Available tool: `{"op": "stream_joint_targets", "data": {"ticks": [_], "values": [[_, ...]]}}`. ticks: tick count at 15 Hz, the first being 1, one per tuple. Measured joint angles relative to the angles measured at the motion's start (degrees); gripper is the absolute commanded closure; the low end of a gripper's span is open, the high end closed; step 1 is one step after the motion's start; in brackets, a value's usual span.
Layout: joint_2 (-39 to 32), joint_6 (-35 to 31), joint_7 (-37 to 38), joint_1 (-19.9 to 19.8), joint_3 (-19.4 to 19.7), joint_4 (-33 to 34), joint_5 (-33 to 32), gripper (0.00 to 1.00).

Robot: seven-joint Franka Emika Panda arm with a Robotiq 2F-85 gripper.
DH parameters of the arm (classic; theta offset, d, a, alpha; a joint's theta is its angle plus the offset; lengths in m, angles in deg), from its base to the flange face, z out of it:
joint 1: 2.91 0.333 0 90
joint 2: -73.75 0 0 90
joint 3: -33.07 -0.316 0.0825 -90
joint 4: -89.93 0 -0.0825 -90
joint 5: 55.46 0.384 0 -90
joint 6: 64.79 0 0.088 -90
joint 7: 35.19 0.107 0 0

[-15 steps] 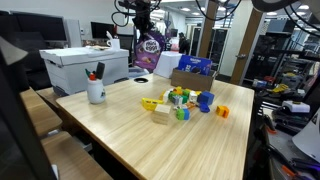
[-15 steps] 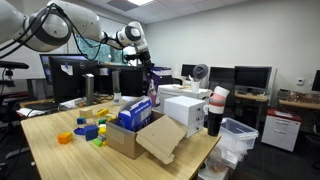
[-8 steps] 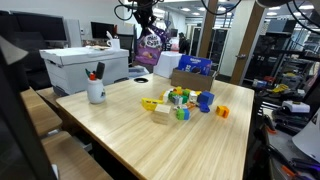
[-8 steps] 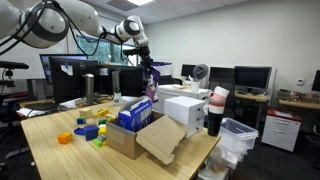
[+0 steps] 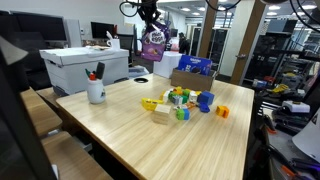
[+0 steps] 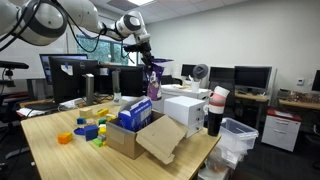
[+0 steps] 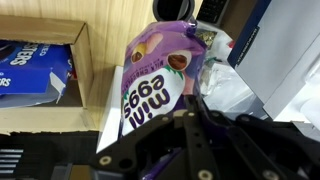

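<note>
Clearly the gripper [image 5: 150, 24] is clamped on the top of the purple candy bag [image 5: 153, 46], which hangs high over the table [image 5: 130, 130], by the open cardboard box [image 5: 182, 77]. It looks light, soft, crinkly and probably slippery, so pinch the top seam. A blue packet [image 5: 196, 65] fills the box; the white box [image 5: 85, 66] crowds close.
</note>
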Motion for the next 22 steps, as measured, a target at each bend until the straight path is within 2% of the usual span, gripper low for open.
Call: {"op": "stream_joint_targets", "data": {"ticks": [7,13,22], "values": [[1.82,1.1,3.2,0.87,2.26,-0.6,-0.04,0.98],[4.78,1.26,4.1,1.66,3.3,-3.93,-0.08,0.98],[11.75,1.29,-2.92,0.92,4.01,-12.48,-0.13,0.97]]}}
